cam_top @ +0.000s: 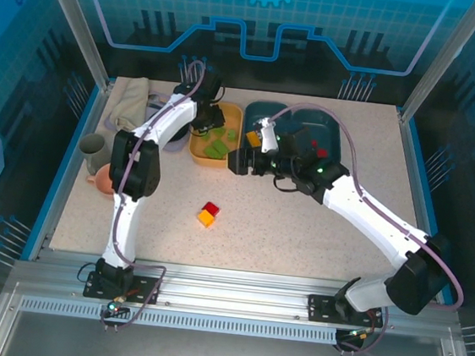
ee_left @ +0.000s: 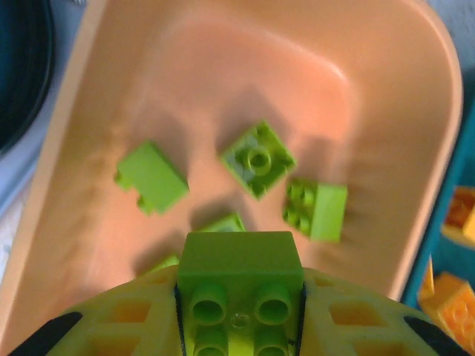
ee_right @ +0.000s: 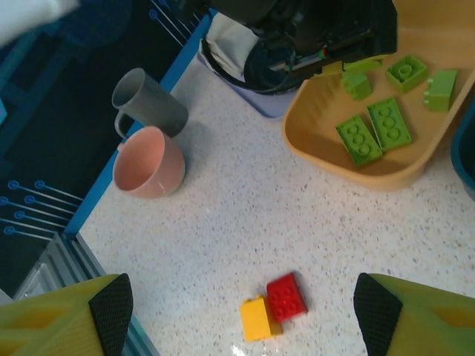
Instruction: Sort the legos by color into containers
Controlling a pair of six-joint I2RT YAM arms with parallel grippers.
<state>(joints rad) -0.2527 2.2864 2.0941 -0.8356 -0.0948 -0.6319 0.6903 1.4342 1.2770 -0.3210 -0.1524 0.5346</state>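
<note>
My left gripper [cam_top: 207, 117] [ee_left: 239, 315] is shut on a lime green lego [ee_left: 239, 276], hanging above the orange-yellow container [cam_top: 196, 152] [ee_left: 89, 193]. Several green legos [ee_left: 258, 159] [ee_right: 373, 130] lie inside it. A red lego [cam_top: 210, 208] [ee_right: 286, 296] and a yellow lego [cam_top: 206, 219] [ee_right: 254, 320] touch each other on the table in front. High above them my right gripper [cam_top: 237, 161] [ee_right: 243, 313] stands open with nothing between its fingers. Right of the orange-yellow container, a teal container [cam_top: 259, 110] holds orange legos [ee_left: 451, 295]; the other teal container [cam_top: 337, 136] holds red legos [cam_top: 314, 144].
A grey mug [cam_top: 92, 150] [ee_right: 145, 108] and a pink bowl [cam_top: 101, 181] [ee_right: 149, 162] stand at the table's left edge. A beige cloth [cam_top: 130, 101] lies at the back left. A dark round pan [ee_left: 22, 67] sits left of the orange-yellow container.
</note>
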